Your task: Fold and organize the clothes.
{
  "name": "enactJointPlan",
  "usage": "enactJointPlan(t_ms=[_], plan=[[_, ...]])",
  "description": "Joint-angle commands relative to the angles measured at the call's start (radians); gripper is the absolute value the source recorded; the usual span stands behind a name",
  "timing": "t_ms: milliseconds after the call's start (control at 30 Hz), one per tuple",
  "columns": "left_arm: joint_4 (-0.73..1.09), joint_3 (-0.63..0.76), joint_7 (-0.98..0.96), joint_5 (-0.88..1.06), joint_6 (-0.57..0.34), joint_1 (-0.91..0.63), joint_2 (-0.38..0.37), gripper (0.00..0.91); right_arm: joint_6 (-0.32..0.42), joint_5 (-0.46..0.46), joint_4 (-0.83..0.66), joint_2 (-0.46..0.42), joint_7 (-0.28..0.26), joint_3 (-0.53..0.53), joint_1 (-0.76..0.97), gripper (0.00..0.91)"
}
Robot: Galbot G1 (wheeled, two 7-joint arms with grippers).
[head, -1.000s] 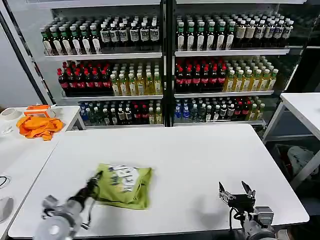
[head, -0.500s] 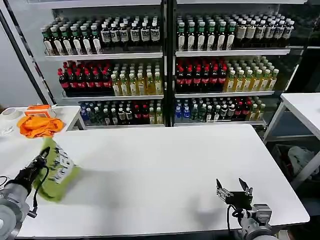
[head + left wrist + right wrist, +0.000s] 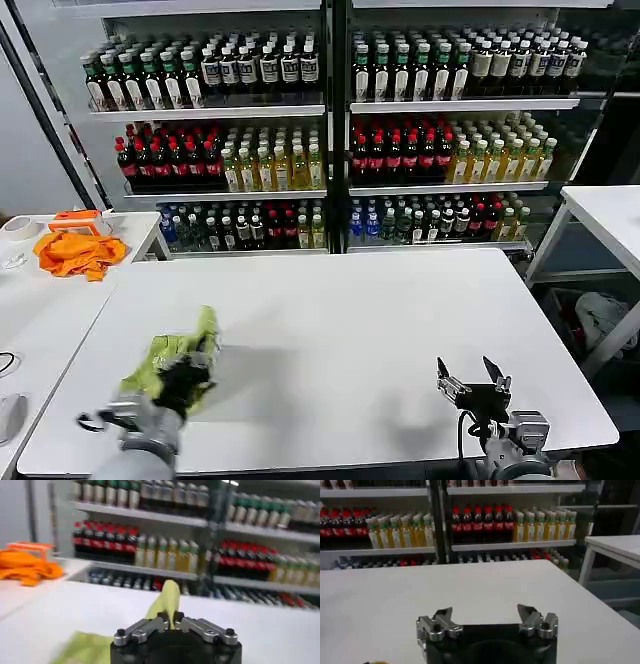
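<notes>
**T-shirt pinched in left gripper over table's left side**

T-shirt [image 3: 172,358], yellow-green and bunched, hangs over the left part of the white table [image 3: 370,330], near the front edge. The left gripper [image 3: 188,376] is clenched on it: in the left wrist view its fingers [image 3: 156,624] meet on a fold of the cloth [image 3: 168,599] that stands up between them, while more of the cloth hangs below, above the tabletop. Farther left, on a separate side table [image 3: 40,300], lies an orange cloth [image 3: 78,252]. Behind the table, shelves [image 3: 330,105] hold rows of bottles. At the right, the right gripper [image 3: 473,383] waits above the table's front edge, well apart from the shirt, its fingers [image 3: 441,618] spread wide with nothing between them.
</notes>
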Motion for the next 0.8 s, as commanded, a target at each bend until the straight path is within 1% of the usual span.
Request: enactJointPlan(t_ms=[33,133,267,500,533,567,600,633,700,767,800], plan=[[0.068,0.404,-0.025,0.333,0.005,-0.115,-0.123,0.081,0.002,-0.001,0.003,0.004,-0.001,0.009,-0.005,0.907],[0.135,0.466,-0.039,0.383,0.019,-0.133,-0.142,0.081,0.003,0.000,0.007,0.005,-0.002,0.012,-0.004,0.907],[0.238,0.517,-0.083,0.387,0.044,-0.205,-0.195,0.081,0.003,0.002,0.011,-0.001,-0.004,0.016,-0.001,0.907],[0.381,0.561,-0.129,0.295,0.028,-0.390,-0.340,0.081,0.003,0.017,0.010,-0.020,-0.007,0.023,0.016,0.907],[0.402,0.564,-0.128,0.286,0.020,-0.409,-0.357,0.111,0.003,0.018,0.009,-0.021,-0.007,0.023,0.019,0.907],[0.413,0.565,-0.126,0.283,0.014,-0.425,-0.369,0.252,0.003,0.020,0.008,-0.023,-0.007,0.022,0.021,0.907],[0.442,0.570,-0.120,0.284,0.001,-0.440,-0.388,0.464,0.003,0.024,0.003,-0.027,-0.008,0.020,0.028,0.907],[0.457,0.571,-0.113,0.288,-0.014,-0.448,-0.396,0.907,0.003,0.026,0.000,-0.029,-0.008,0.018,0.033,0.907],[0.480,0.569,-0.089,0.298,-0.048,-0.445,-0.404,0.907,0.002,0.031,-0.007,-0.032,-0.008,0.011,0.048,0.907],[0.460,0.559,-0.067,0.281,-0.062,-0.422,-0.398,0.907,0.001,0.038,-0.012,-0.035,-0.007,0.005,0.059,0.907],[0.423,0.555,-0.050,0.257,-0.078,-0.394,-0.381,0.907,0.000,0.043,-0.017,-0.039,-0.007,-0.002,0.072,0.907]])
